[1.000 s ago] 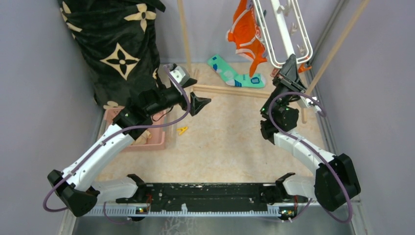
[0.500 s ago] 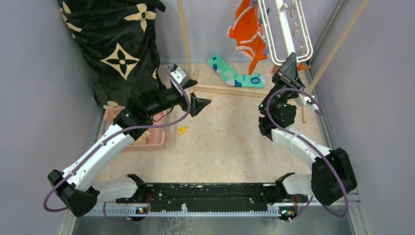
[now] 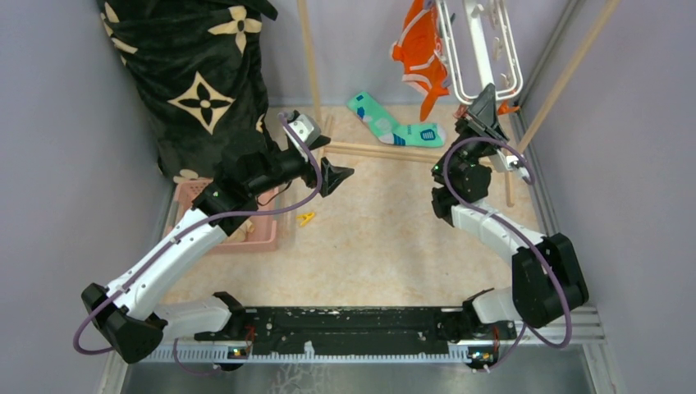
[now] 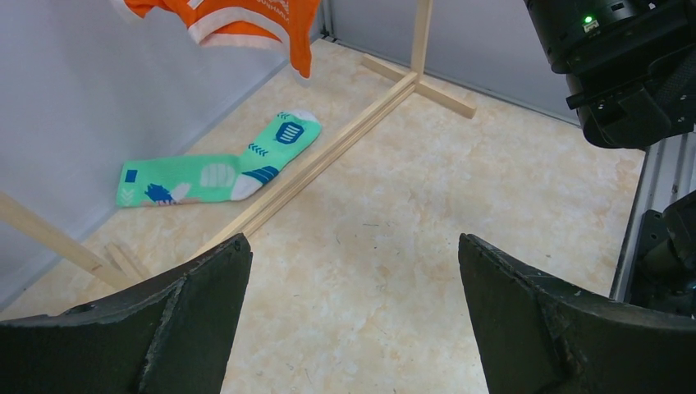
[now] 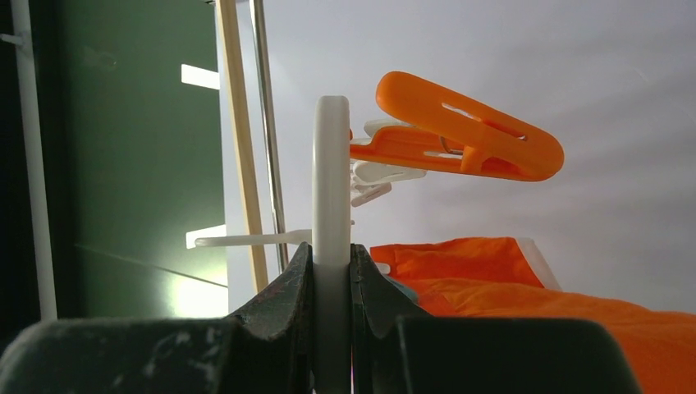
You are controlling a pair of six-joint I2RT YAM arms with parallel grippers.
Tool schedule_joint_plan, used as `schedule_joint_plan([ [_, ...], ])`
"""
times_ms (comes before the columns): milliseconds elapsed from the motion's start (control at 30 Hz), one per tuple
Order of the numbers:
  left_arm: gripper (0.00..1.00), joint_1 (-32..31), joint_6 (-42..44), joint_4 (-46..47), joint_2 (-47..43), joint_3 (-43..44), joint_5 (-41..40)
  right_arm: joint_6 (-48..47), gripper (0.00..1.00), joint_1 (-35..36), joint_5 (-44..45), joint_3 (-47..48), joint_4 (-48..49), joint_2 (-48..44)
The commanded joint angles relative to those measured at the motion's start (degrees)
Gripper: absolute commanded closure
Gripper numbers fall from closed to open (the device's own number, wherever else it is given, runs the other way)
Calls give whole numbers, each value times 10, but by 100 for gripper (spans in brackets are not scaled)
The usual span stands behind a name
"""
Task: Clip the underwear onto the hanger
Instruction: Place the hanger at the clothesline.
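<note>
Right gripper [image 3: 483, 103] pinches the hanger [image 5: 331, 164] rim, with the underwear [image 3: 418, 51] hanging just left of it. Left gripper [image 3: 337, 175] gapes wide, well apart.

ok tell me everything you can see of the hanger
The hanger is a white plastic rectangular frame with a central bar, hanging tilted at the back right, its top out of view. Small pegs dangle from it, among them an orange peg. The underwear hangs at its left side. The right gripper holds its near rim, jaws shut on the rail.
</note>
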Motion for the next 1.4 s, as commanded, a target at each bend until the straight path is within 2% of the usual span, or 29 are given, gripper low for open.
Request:
schedule_joint_plan([
  [0,0,-2,8,11,-12,5,-6,59,100,-10,-37,53,103,-2],
  [967,0,-2,25,-17,-21,1,-12,63,100,-38,-37,89,142,94],
  [1067,0,-2,25,-17,-26,-2,-9,66,100,-45,-42,103,175,124],
  [1367,0,-2,28,-21,-41,-14,-14,94,100,-55,-64,147,176,171],
])
